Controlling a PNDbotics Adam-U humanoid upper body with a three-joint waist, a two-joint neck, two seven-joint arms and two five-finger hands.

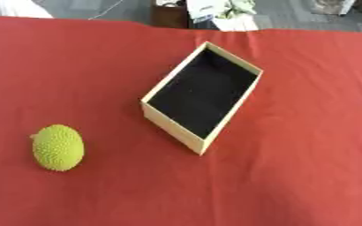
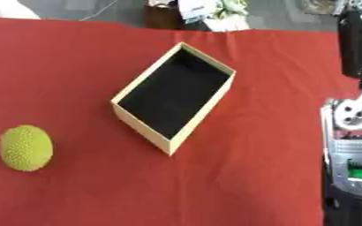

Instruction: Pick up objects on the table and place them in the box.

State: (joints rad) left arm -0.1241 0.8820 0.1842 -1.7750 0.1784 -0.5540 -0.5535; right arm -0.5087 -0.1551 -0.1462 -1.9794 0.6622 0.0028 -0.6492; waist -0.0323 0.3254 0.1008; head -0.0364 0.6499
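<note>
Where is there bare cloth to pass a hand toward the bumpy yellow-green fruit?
The red tablecloth is bare between the bumpy yellow-green fruit and the cream cardboard box with black lining, and along the near edge. The only crowding is at the right edge, where the robot's silver-and-black arm stands.

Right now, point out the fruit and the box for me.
fruit (image 1: 58,147): left eye view, middle of its bumpy yellow-green skin.
box (image 1: 174,129): left eye view, near tan outer wall.
</note>
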